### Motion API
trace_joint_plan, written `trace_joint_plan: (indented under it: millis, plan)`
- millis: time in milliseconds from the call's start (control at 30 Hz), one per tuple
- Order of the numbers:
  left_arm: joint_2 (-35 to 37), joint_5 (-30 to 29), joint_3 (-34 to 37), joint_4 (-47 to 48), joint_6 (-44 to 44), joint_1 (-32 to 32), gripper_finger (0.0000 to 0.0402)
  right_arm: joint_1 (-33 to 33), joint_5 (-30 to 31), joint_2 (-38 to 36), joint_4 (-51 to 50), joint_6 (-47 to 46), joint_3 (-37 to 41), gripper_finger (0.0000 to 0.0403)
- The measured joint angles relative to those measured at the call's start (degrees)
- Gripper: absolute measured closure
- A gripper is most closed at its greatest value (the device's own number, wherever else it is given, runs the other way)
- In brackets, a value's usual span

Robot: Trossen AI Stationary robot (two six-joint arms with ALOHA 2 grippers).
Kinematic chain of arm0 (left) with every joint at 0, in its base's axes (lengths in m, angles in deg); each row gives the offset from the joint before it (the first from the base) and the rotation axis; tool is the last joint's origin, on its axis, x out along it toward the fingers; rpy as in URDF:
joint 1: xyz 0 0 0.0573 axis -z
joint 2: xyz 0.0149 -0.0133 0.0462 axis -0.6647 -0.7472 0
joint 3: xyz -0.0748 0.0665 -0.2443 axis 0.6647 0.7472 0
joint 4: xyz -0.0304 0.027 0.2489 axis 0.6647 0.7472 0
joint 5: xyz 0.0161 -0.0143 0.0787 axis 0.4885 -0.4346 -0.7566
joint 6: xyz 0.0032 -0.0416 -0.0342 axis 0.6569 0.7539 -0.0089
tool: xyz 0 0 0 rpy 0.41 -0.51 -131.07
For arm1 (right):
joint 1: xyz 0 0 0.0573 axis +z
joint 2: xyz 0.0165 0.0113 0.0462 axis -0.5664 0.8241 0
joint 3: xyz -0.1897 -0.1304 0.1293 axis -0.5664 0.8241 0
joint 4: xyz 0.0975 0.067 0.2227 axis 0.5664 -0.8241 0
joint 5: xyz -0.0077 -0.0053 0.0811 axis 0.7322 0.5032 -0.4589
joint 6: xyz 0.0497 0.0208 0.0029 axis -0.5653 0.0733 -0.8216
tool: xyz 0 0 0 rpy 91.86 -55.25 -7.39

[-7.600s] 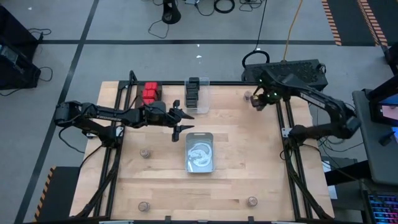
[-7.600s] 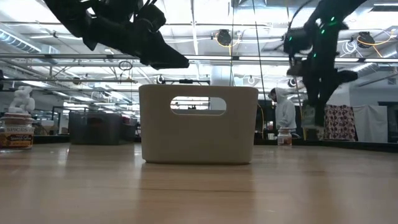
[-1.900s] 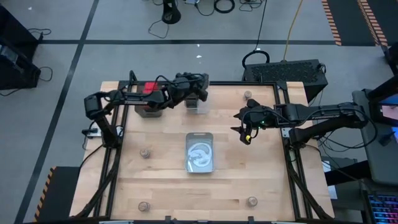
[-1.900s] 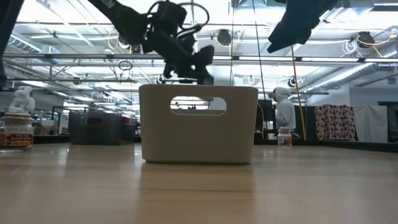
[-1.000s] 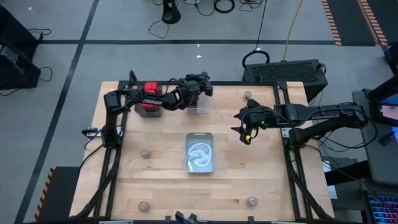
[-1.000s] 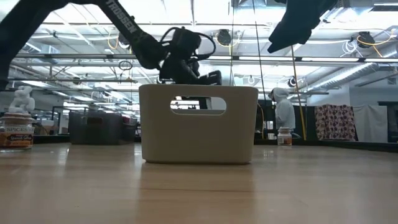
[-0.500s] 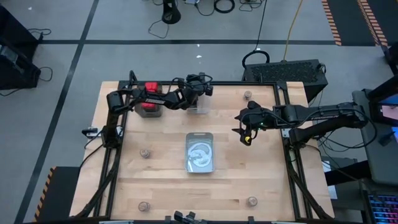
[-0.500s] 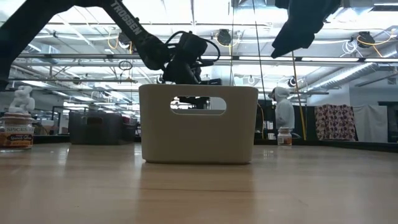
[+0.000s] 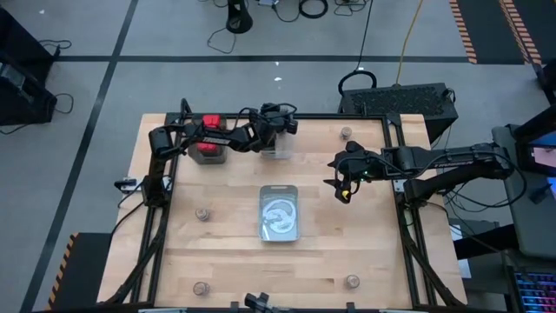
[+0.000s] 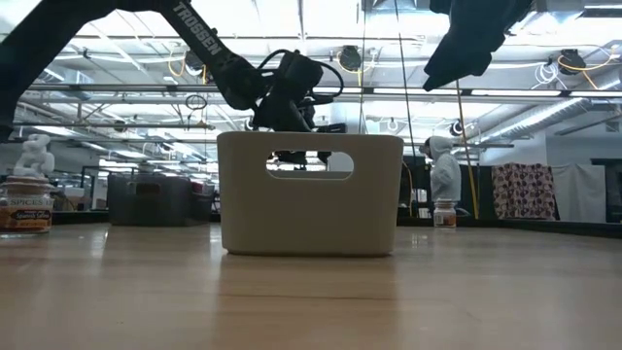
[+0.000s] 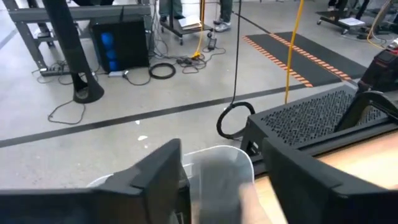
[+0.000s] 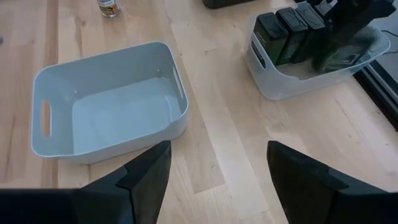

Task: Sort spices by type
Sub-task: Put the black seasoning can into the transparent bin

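Wooden table point(image 9: 226, 252); grey taped floor point(image 9: 104, 52)

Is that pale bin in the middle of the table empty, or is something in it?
Empty. The right wrist view shows the pale bin's bare floor, nothing inside.

Two matte black jointed arms, white TROSSEN lettering, looped black cables.

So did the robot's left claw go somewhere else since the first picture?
Yes. The left gripper went from beside the silvery tin toward the table's far edge, and now sits over the clear bin.
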Motion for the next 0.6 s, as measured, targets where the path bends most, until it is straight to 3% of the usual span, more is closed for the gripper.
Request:
trace_joint_plan:
  millis: [167, 600]
  plan:
    - [0.0, 0.1, 0.0, 0.0, 0.0, 0.1, 0.0127, 0.0, 0.0, 0.0, 0.0, -0.5, 0.0, 0.0156]
    - [0.0, 0.2, 0.0, 0.0, -0.1, 0.0, 0.0121, 0.0, 0.0, 0.0, 0.0, -0.6, 0.0, 0.0156]
